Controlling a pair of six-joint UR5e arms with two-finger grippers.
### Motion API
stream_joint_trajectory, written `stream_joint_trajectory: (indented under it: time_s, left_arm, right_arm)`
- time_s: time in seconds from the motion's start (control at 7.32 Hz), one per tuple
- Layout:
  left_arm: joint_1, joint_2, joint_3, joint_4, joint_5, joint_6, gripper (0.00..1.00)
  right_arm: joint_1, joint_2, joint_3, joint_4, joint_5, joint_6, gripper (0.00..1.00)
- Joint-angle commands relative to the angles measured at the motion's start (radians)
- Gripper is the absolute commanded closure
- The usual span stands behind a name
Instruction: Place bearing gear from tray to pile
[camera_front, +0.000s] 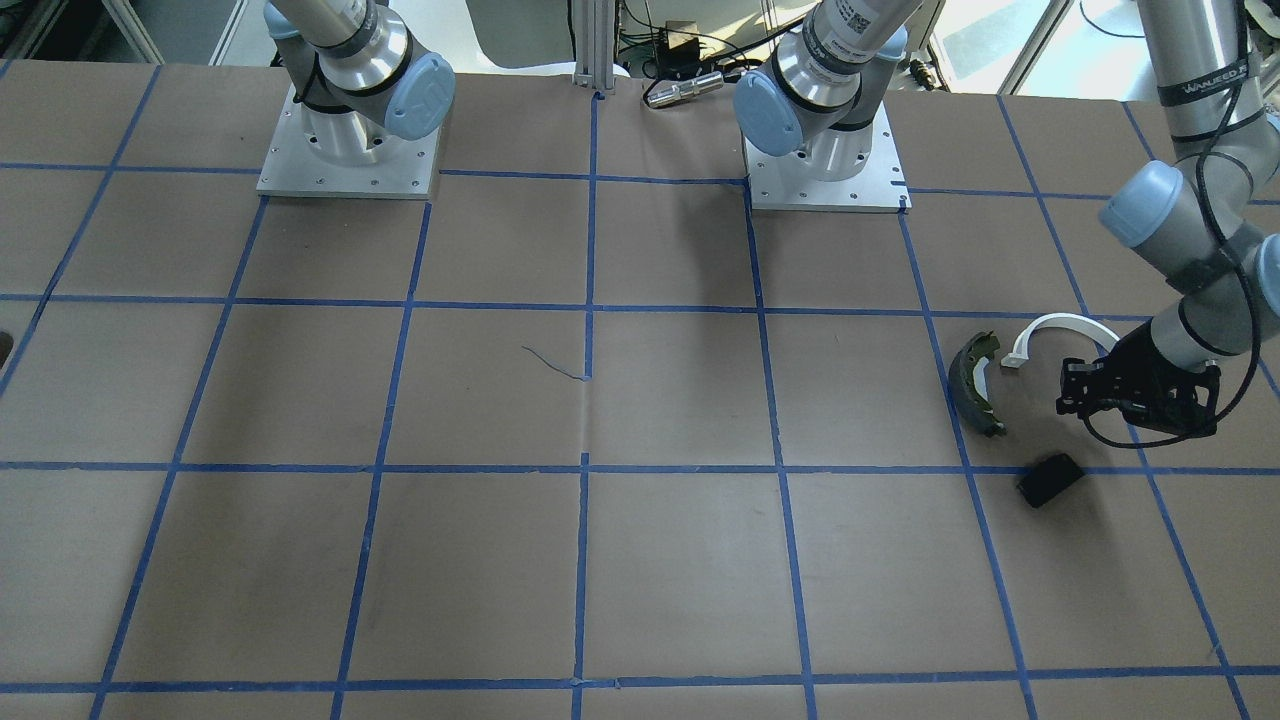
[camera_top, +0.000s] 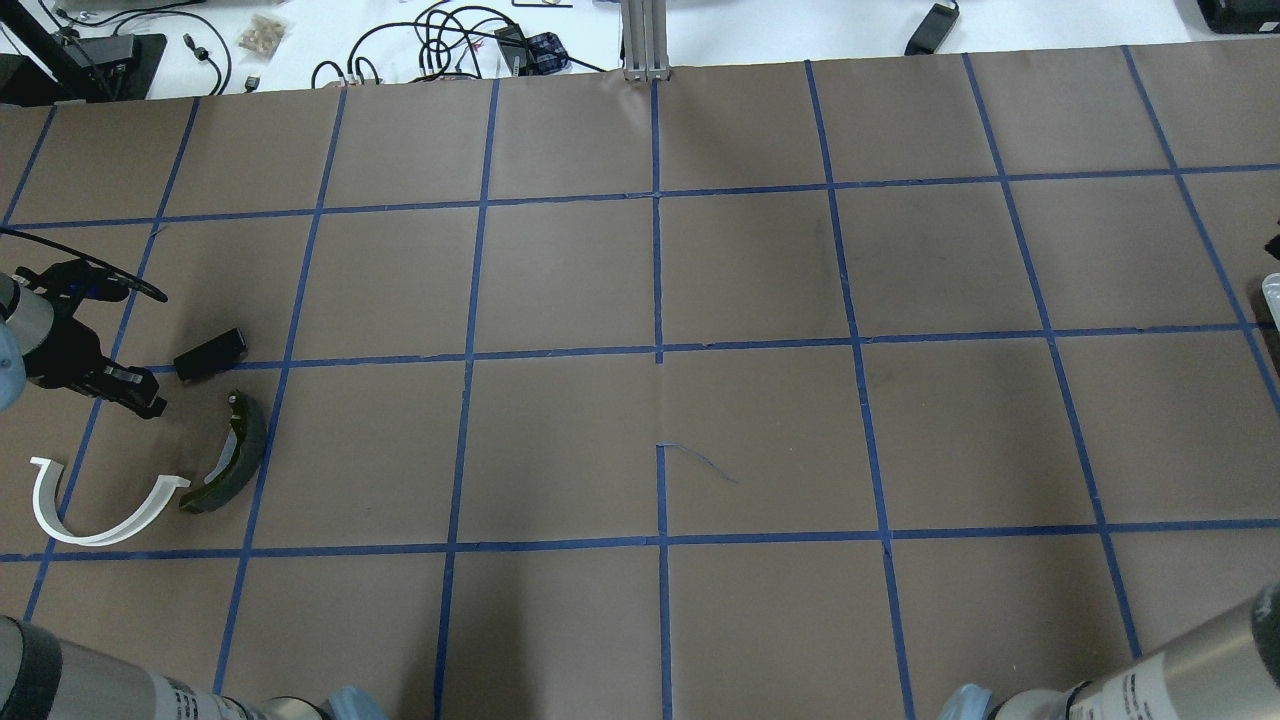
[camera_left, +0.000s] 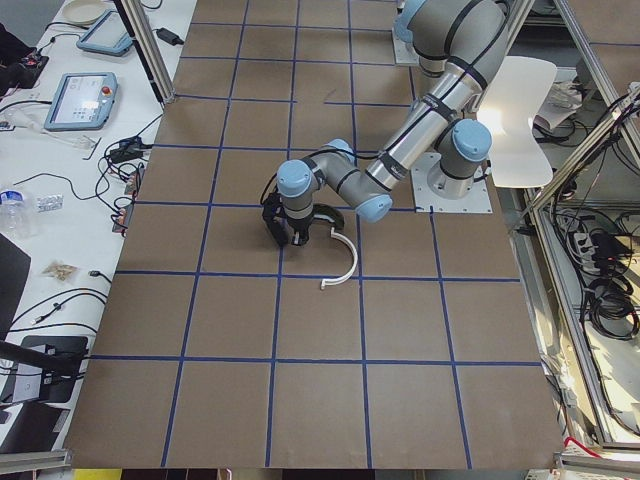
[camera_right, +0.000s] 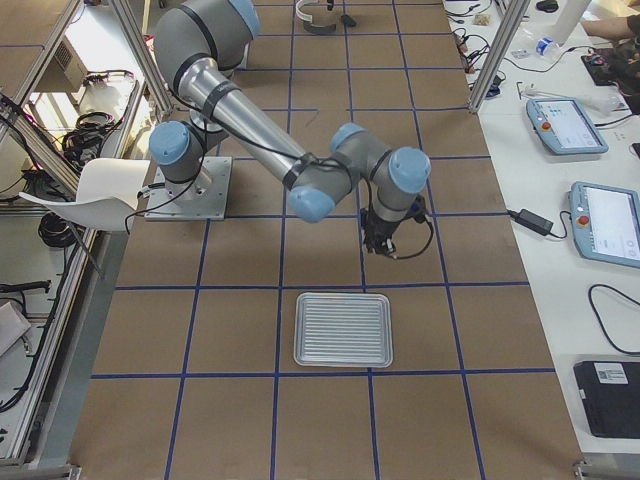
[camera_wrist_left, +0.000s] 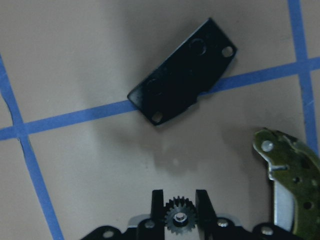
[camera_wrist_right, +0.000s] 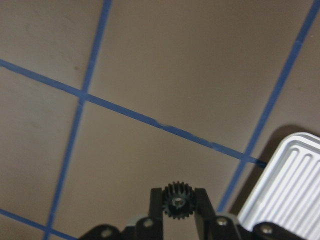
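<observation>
Everything on the table (camera_top: 760, 280) is placed from the brake shoe (camera_top: 243, 450). Seen from overhead, the flat plate (camera_top: 210, 354) lies beyond the shoe, farther from the robot, near but apart. The half-ring arc (camera_top: 158, 507) lies to the shoe's left, one end just beside the shoe's nearer tip. The left gripper (camera_wrist_left: 180, 196) hangs left of the shoe, between plate and arc, a bearing gear (camera_wrist_left: 180, 218) between its fingers. Well apart to the shoe's right lies the tray (camera_right: 343, 329). The right gripper (camera_wrist_right: 179, 192) hangs beside it, on the shoe's side, a second bearing gear (camera_wrist_right: 178, 202) between its fingers.
</observation>
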Motion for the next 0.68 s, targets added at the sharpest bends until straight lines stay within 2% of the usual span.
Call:
stream_joint_trajectory:
  time_s: [0.0, 0.27, 0.41, 0.55]
  left_arm:
    - [0.004, -0.011, 0.005, 0.003, 0.005, 0.001, 0.0]
    - [-0.013, 0.043, 0.017, -0.03, 0.005, -0.004, 0.0]
    - [-0.039, 0.084, 0.037, -0.096, 0.001, -0.014, 0.0]
    - [-0.092, 0.142, 0.081, -0.224, 0.001, -0.054, 0.0]
  right_arm:
    - [0.238, -0.066, 0.041, 0.072, 0.065, 0.367, 1.0]
    - [0.454, -0.069, 0.072, 0.039, 0.127, 0.698, 1.0]
    - [0.575, -0.055, 0.074, -0.024, 0.128, 0.87, 1.0]
    - [0.673, -0.034, 0.089, -0.073, 0.128, 1.015, 1.0]
